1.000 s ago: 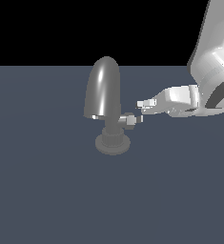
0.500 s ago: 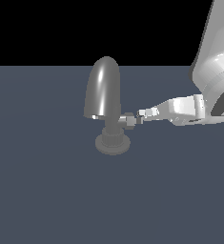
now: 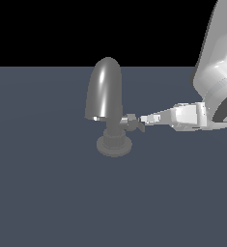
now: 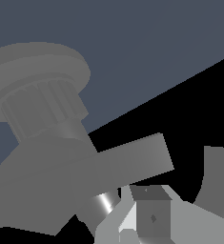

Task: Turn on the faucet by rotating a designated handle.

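Dark slate surface [image 3: 47,202] carries the faucet [image 3: 105,94] near its middle, well clear of every edge. The pincer [image 3: 140,121] reaches in sideways to touch the handle [image 3: 130,120] jutting from the neck, presumably to push it round; whether its jaws are spread or pressed together I cannot tell.

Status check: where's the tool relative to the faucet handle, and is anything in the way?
Tool at the handle on the faucet neck, apparently touching; open or shut unclear. Spout upright on its round base. Nothing between tool and handle.
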